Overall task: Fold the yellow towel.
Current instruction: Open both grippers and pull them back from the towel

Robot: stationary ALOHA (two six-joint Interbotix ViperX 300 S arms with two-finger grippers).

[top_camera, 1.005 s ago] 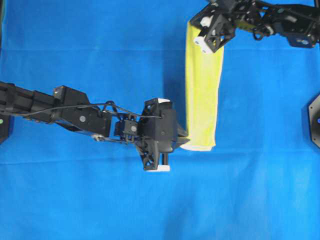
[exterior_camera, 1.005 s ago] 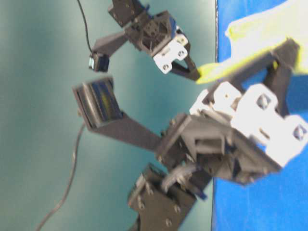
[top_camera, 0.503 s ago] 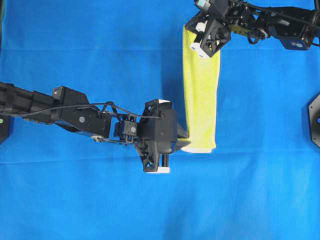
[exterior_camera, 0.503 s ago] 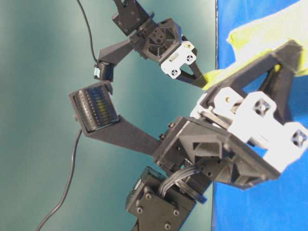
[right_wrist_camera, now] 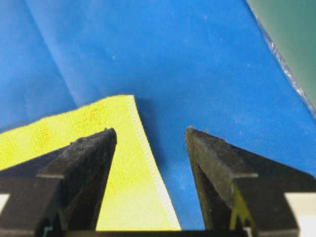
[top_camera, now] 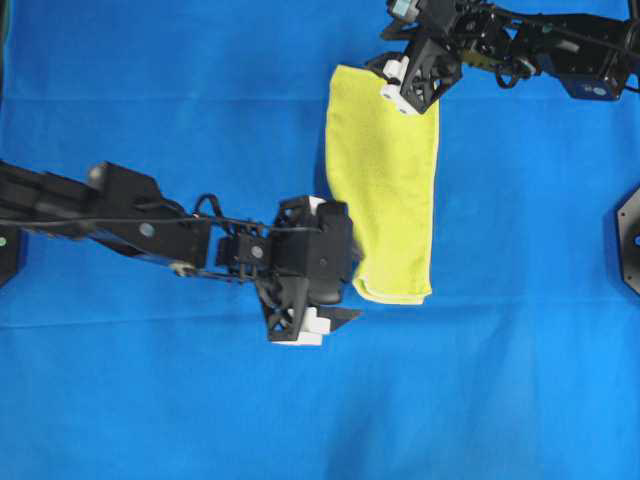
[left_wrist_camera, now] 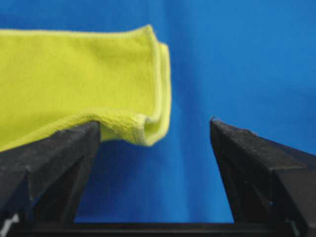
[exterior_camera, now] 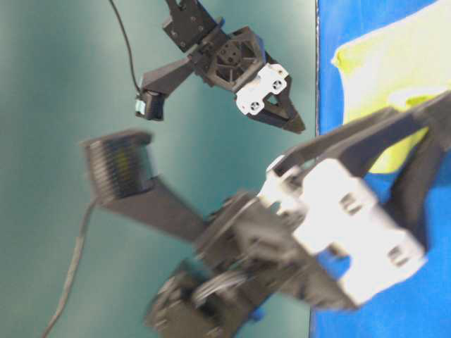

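My left claw [left_wrist_camera: 155, 133] stood open, jaws spread, beside the yellow towel's [top_camera: 385, 190] near end. Right claw [right_wrist_camera: 150, 136] open over its far corner. Towel lay folded lengthwise on the blue tabletop [top_camera: 200, 100].

Both tools, left [left_wrist_camera: 155, 133] and right [right_wrist_camera: 150, 140], now spread apart; yellow towel [top_camera: 385, 185] released, lies wider, flat.

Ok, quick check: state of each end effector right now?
Left end effector: open, holding nothing; the yellow towel lies beside one finger.
Right end effector: open, holding nothing, over the towel's corner.
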